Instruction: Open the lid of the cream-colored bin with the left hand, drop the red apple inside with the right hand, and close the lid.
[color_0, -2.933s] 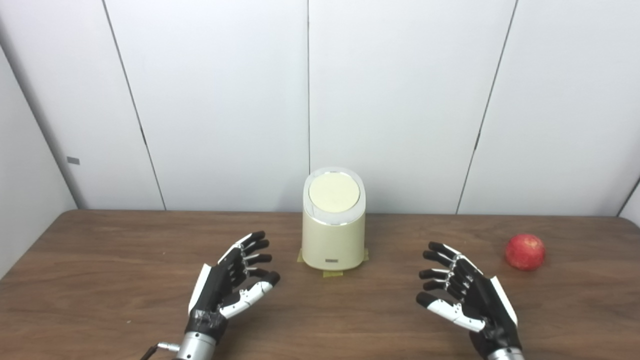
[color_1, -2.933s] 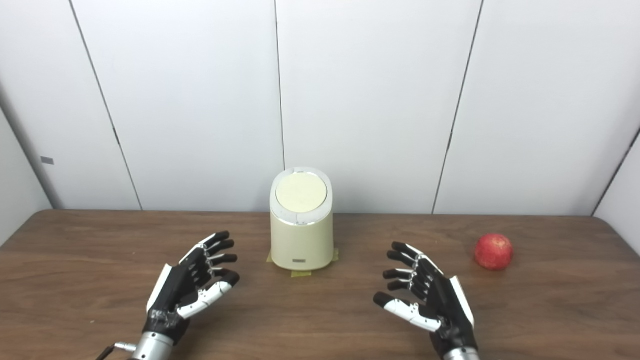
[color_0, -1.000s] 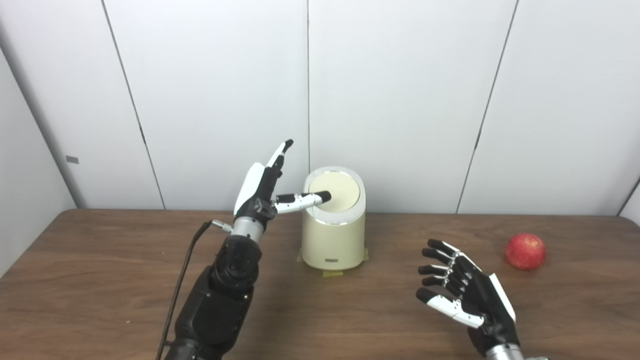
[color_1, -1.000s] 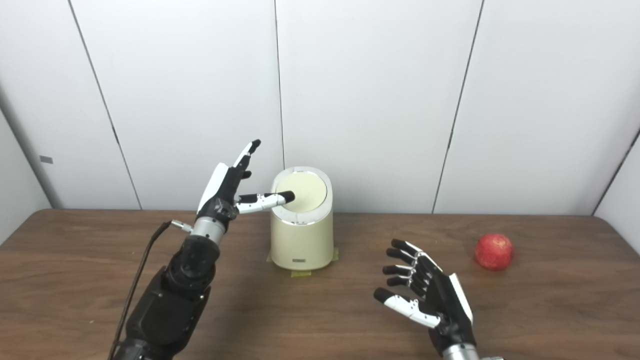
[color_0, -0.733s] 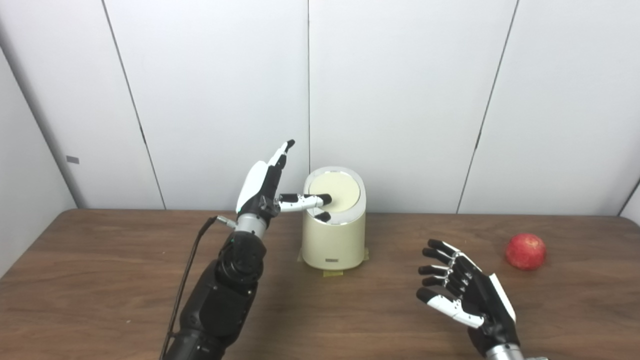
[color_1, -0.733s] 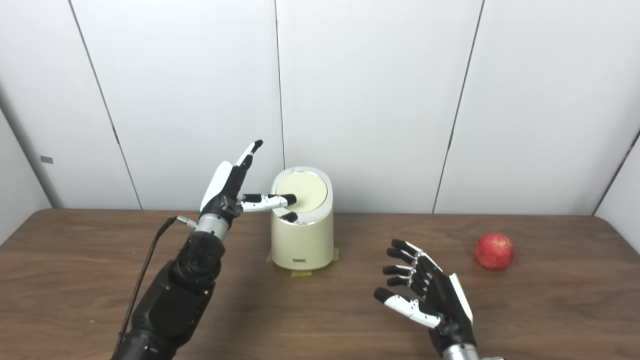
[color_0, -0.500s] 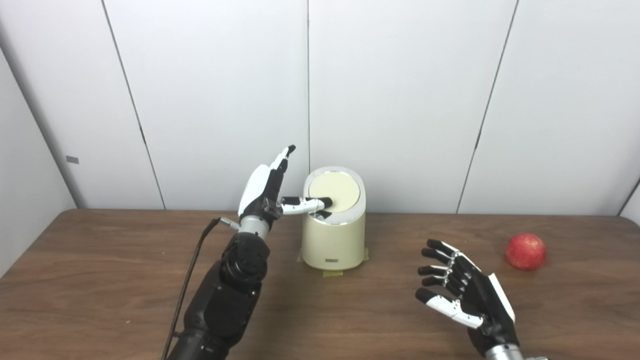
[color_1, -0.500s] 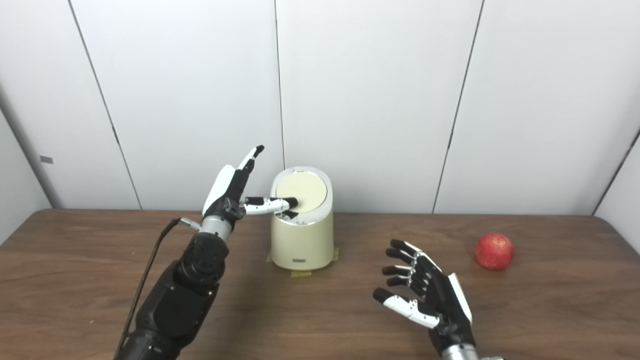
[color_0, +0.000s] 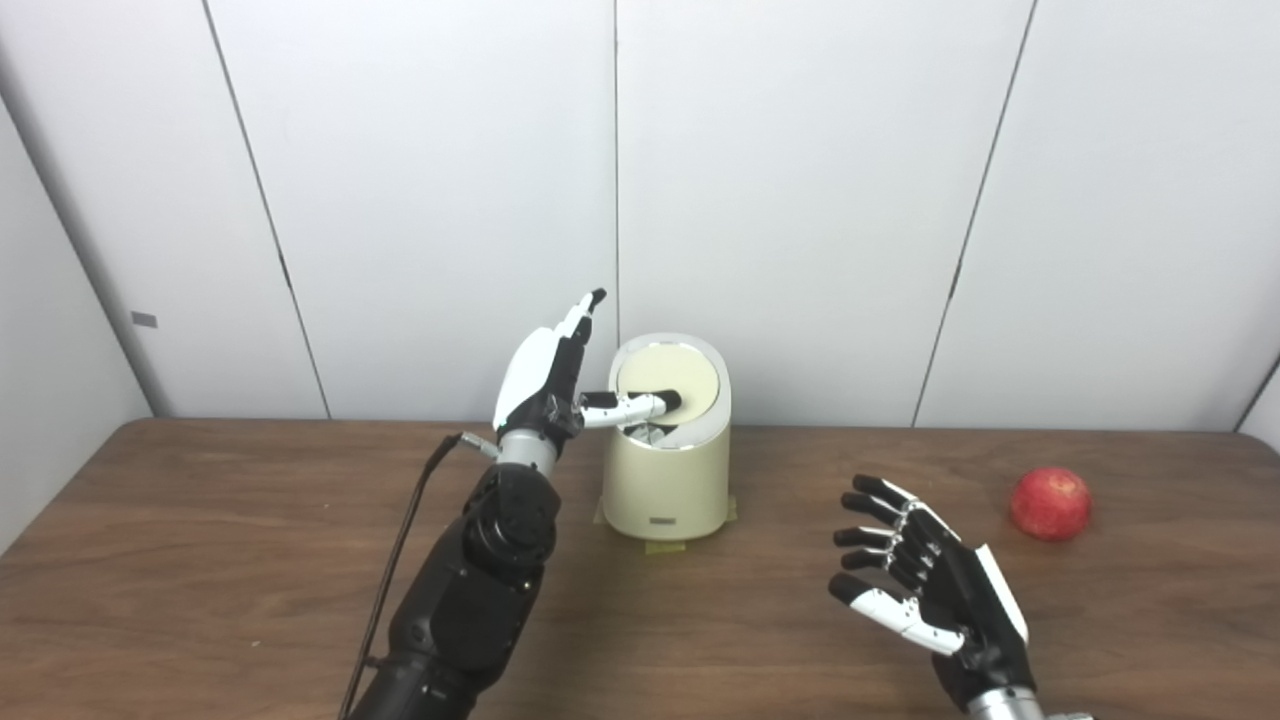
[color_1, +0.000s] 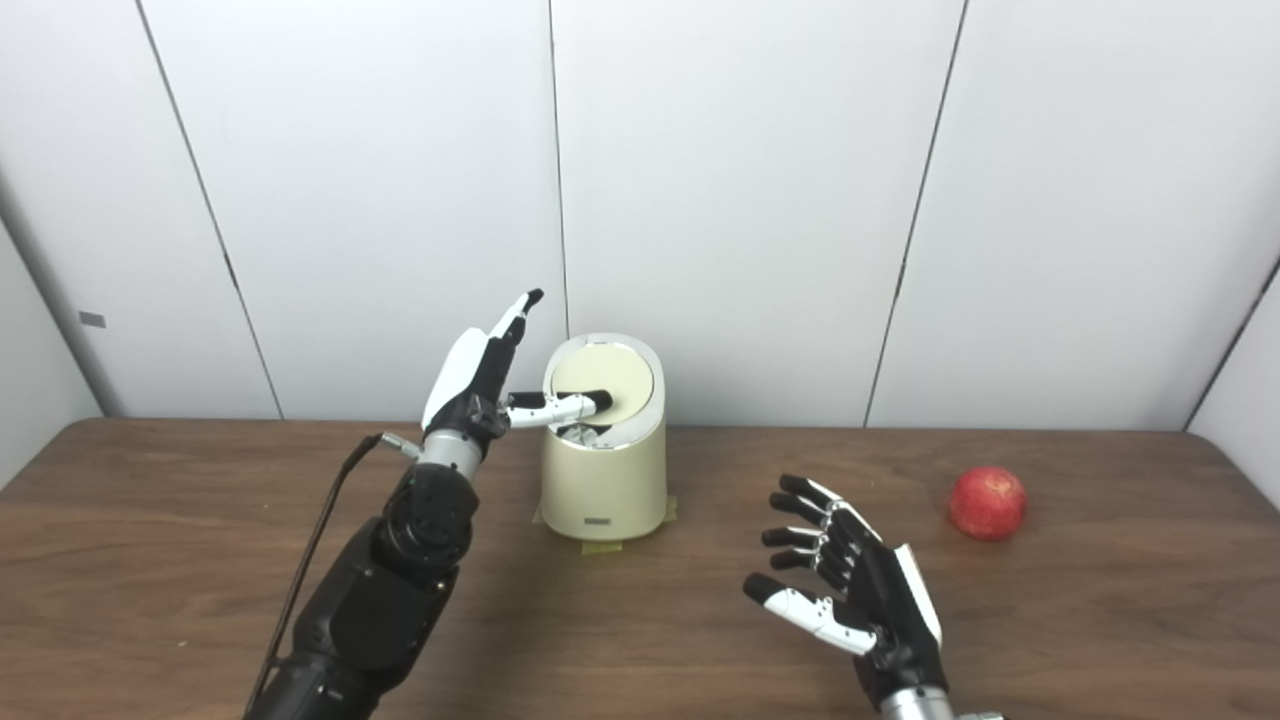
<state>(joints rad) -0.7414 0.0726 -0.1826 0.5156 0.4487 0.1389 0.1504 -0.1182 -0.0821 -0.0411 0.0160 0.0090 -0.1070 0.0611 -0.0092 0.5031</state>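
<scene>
Cream-colored bin (color_0: 667, 470) stands upright at mid-rear of the surface (color_0: 200, 560) in the left eye view, lid (color_0: 668, 380) down; the left robot hand (color_0: 545, 375) is released, fingers spread, thumb lying across the lid's near edge. Right eye view: the right robot hand (color_1: 860, 590) is released, palm facing left above the surface, well apart from the red apple (color_1: 987, 503) resting far right.

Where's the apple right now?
The red apple sits on the table at the far right in both views, well right of the cream-colored bin and beyond the open right hand, untouched.
</scene>
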